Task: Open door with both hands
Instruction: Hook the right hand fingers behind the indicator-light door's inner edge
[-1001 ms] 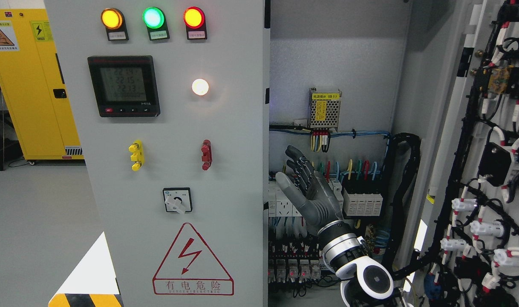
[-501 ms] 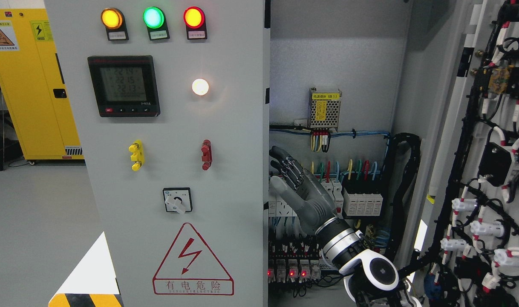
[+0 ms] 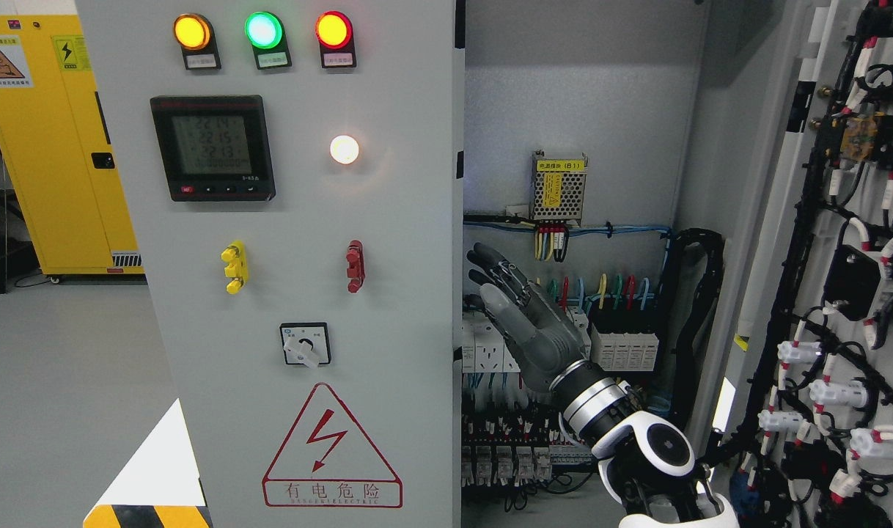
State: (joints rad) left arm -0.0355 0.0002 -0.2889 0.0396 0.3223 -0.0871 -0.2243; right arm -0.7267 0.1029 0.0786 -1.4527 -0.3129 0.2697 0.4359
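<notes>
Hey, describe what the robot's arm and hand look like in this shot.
Only the right hand shows. It is dark grey with jointed fingers, black at the tips, and thin metal linkages on their backs. A ringed silver and black wrist cuff joins it to a glossy white forearm shell bearing a round black disc. A pale cable loops beside the wrist.

The right arm entered from the lower right and rose diagonally toward the upper left. Its white elbow shell sat low, followed by a banded silver-and-black wrist. The right hand was grey, extended flat, its fingers straight, close together and pointing up-left, holding nothing. The thumb lay alongside the palm. No left arm showed.
</notes>
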